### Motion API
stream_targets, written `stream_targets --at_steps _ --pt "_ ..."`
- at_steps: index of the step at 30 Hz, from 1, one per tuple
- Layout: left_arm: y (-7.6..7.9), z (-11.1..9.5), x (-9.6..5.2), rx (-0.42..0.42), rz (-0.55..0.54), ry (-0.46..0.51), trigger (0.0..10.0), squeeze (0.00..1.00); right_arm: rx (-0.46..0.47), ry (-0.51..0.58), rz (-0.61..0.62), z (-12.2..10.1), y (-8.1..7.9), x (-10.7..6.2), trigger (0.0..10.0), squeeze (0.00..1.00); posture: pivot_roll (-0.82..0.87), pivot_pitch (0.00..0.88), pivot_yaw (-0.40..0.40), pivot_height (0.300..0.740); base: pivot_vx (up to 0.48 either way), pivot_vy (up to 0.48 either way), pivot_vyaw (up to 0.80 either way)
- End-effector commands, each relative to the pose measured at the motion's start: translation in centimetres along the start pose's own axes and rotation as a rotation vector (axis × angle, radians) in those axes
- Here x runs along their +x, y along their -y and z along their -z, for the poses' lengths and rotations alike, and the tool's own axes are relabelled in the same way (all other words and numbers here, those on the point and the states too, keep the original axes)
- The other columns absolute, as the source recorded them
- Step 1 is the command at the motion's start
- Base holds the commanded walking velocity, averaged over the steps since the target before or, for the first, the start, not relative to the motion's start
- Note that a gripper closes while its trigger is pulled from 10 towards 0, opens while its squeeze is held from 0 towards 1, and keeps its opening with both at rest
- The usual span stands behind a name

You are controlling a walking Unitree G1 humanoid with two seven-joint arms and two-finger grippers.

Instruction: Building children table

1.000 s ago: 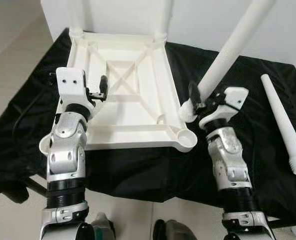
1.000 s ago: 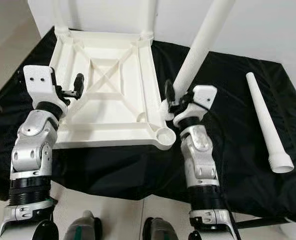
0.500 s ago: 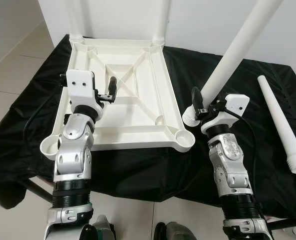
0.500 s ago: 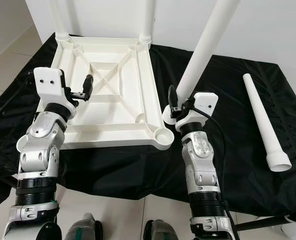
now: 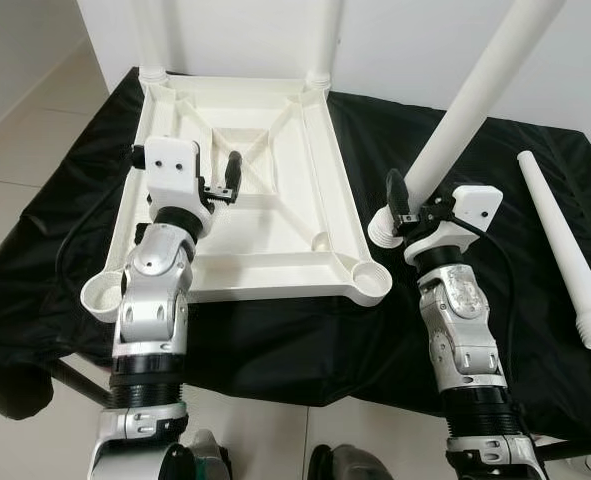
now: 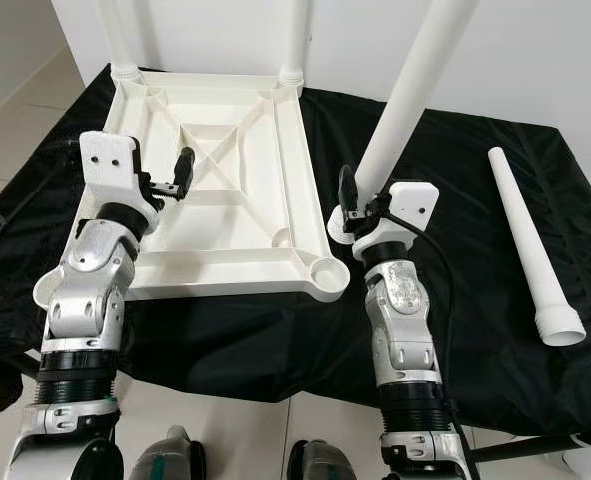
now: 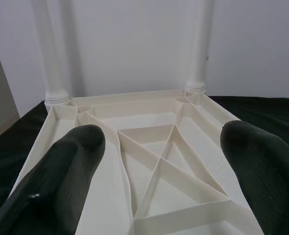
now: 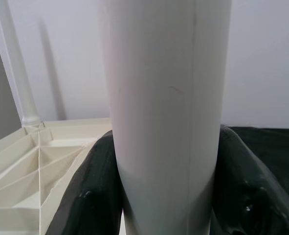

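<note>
A white table top (image 5: 275,215) lies upside down on the black cloth, with two white legs (image 5: 325,40) standing in its far corner sockets. My right gripper (image 5: 407,200) is shut on a third white leg (image 5: 470,95) near its lower end. That leg tilts up to the right, and its foot hangs just beyond the near right corner socket (image 5: 374,282). In the right wrist view the leg (image 8: 166,98) sits between the black fingers (image 8: 98,186). My left gripper (image 5: 221,186) is open above the top's ribbed underside (image 7: 159,161), holding nothing.
A fourth white leg (image 5: 565,250) lies loose on the cloth at the far right. The near left corner socket (image 5: 99,296) holds no leg. A white wall rises behind the table. Tiled floor lies to the left and below the cloth's front edge.
The camera shifted a little. My left gripper has moved to the right, further over the table top. The right gripper and its leg have hardly moved.
</note>
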State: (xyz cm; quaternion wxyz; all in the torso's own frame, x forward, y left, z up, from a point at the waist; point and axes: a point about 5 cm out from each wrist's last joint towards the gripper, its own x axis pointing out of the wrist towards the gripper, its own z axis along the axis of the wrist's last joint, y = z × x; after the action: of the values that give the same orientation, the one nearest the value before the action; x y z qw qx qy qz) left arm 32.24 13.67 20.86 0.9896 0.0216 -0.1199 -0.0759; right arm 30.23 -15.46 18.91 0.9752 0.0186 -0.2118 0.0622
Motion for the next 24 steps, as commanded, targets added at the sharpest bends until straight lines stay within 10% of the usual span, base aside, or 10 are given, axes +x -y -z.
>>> stream_targets --at_steps 1,24 --pt "-0.5 -0.8 -0.2 0.006 -0.088 0.013 10.0 0.0 -0.015 0.033 0.005 -1.1 0.3 0.0 10.0 0.0 -0.01 0.0 -0.006 0.74 0.0 0.0 0.0" --pt "-1.8 -5.6 -0.2 0.034 -0.088 0.134 10.0 0.0 -0.041 0.197 -0.042 -6.9 0.1 1.8 10.0 0.0 -0.03 0.018 -0.031 0.74 0.0 0.0 0.0"
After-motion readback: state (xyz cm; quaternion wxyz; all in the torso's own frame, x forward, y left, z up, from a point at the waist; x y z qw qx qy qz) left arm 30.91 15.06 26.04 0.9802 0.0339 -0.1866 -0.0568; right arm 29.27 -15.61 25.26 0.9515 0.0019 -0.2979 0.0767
